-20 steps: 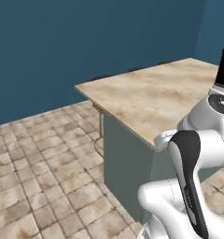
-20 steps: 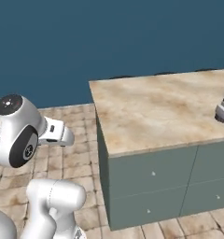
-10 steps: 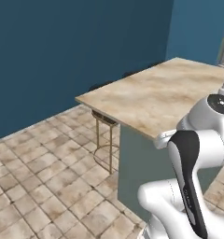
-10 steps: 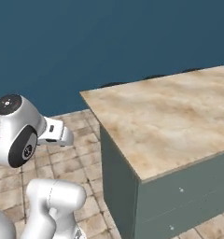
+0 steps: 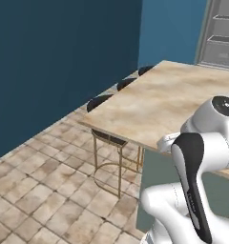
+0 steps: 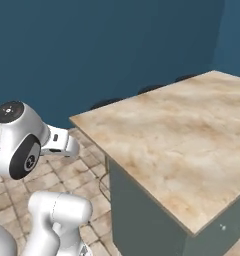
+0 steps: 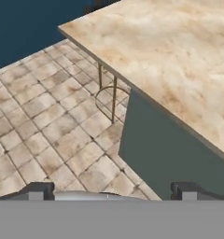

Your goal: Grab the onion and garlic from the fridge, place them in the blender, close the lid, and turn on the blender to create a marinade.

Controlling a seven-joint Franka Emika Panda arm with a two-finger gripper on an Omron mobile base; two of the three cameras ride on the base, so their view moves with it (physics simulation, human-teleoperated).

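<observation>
- Left base view: the fridge point(image 5: 220, 35), grey with flat shelves, stands at the far upper right behind the counter point(image 5: 169, 102), against the blue wall point(image 5: 64, 62).
- The same view takes in three dark-seated stools point(image 5: 107, 138) tucked along the counter's left edge, the nearest showing thin brass legs and a ring footrest over the tiled floor point(image 5: 45, 190).
- The white arm point(image 5: 202, 162) rises in the lower right of that view, folded close to the counter's near end.
- Right base view: the counter's marbled beige top point(image 6: 182, 145) runs from the centre to the right, above a grey-green cabinet side point(image 6: 142, 220); dark stool seats barely peek over its far edge.
- Hand view: the pincer point(image 7: 111, 191) looks down past the counter's corner at floor tiles and one stool's brass legs point(image 7: 109, 95). Its two dark tips sit far apart at the bottom edge, spread wide, with nothing between them.
- No brand, label or writing can be read on any surface.
</observation>
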